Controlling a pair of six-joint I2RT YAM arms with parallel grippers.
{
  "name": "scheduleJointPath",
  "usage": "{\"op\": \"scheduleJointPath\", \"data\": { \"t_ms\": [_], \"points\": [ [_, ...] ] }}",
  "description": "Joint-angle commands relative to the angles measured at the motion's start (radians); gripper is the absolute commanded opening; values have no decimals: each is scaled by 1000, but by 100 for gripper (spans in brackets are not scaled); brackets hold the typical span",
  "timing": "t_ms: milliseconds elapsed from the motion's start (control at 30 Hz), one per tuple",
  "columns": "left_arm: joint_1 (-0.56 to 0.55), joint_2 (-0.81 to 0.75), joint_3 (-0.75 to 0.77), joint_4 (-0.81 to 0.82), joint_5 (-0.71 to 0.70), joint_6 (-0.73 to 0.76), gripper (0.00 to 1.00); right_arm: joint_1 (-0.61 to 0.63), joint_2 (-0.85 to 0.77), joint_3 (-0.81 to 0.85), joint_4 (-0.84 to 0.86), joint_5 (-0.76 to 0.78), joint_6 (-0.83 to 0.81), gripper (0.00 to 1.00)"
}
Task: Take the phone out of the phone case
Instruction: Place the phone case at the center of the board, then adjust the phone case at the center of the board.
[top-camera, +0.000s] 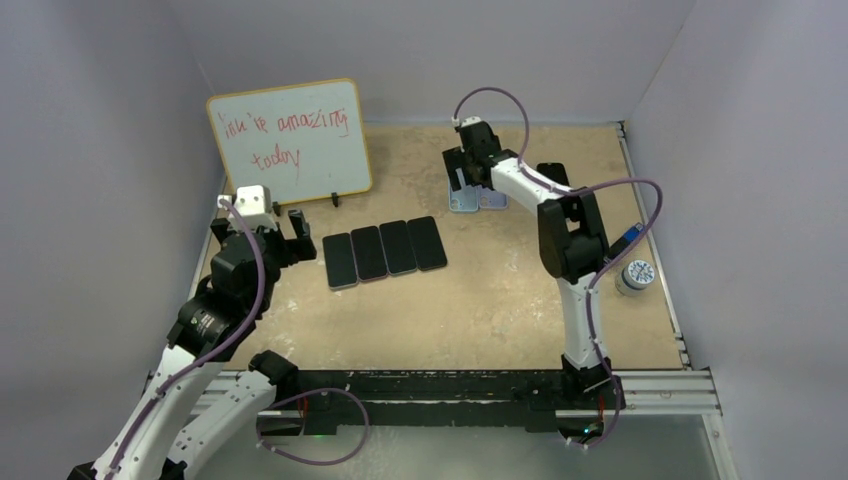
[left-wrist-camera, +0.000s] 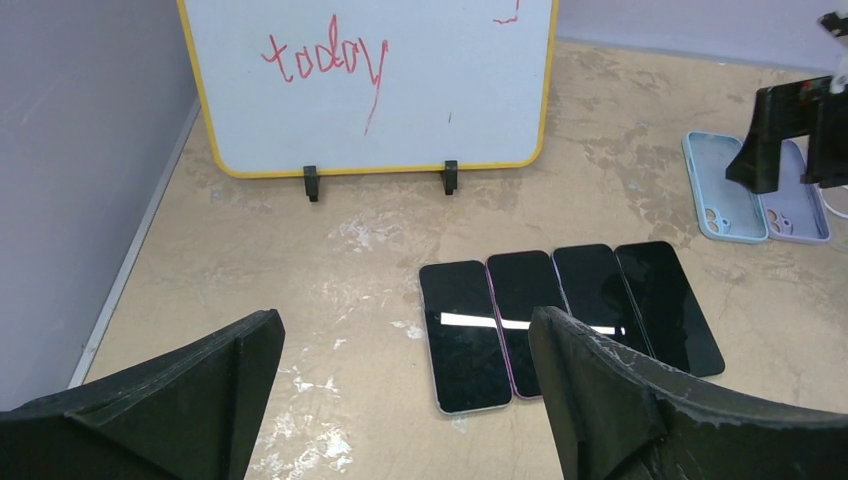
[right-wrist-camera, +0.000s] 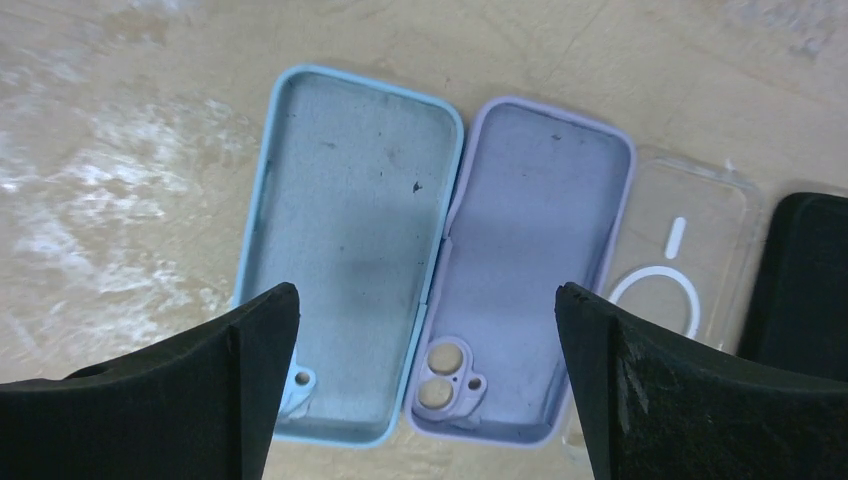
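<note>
Jaws gape empty on left pincer (left-wrist-camera: 405, 335) and on right pincer (right-wrist-camera: 425, 305) above blue case (right-wrist-camera: 350, 220).

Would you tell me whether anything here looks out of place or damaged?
Nothing stands out: the phones lie in a neat row, and the blue case, purple case and clear case lie empty side by side.

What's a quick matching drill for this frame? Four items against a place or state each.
Items:
1 blue case
2 clear case
3 phones
4 whiteboard

Descriptions:
A red writing
B white ring on it
C four side by side, screens up
D leftmost case in the right wrist view

Pairs: 1-D, 2-B, 3-C, 4-A
</note>
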Motion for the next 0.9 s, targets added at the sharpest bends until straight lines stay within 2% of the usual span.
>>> {"op": "scheduleJointPath", "data": {
  "t_ms": [0, 300, 867],
  "points": [
    [8, 7, -7, 19, 3, -11, 99, 1, 39, 59, 25, 85, -38, 99],
    [11, 16, -7, 22, 11, -8, 99, -5, 38, -3, 36, 204, -110, 99],
    [19, 27, -10, 25, 20, -6, 99, -60, 14, -59, 38, 223, -124, 99]
  ]
}}
